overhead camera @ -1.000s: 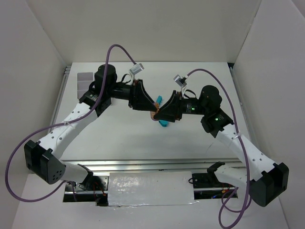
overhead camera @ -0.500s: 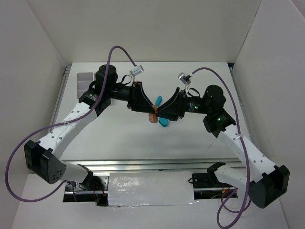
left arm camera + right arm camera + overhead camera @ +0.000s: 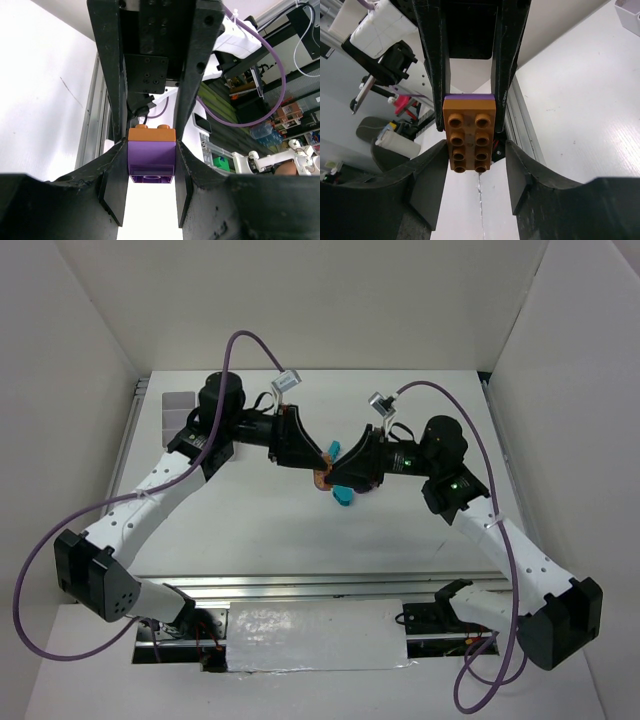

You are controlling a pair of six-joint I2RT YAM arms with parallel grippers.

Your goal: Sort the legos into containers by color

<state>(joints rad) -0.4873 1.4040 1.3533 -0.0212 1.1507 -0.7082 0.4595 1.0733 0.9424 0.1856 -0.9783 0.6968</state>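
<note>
We see the two arms meeting over the middle of the table (image 3: 250,530), with the grippers facing each other tip to tip. Between them there is a small stack of two legos, held above the table surface: a purple brick (image 3: 152,157) and an orange brick (image 3: 470,135) that is pressed onto it.

The left gripper (image 3: 312,468) is closed on the purple brick. In its wrist view both fingers (image 3: 116,180) touch the sides of this brick.

The orange brick points its eight studs to the right wrist camera. The right gripper (image 3: 338,478) has its fingers (image 3: 432,180) on both sides of the orange brick and very near to it. They do not press the brick yet and only stand beside it.

In the top view a teal piece (image 3: 343,496) shows just under the two grippers. We cannot tell if it lies on the table.
</note>
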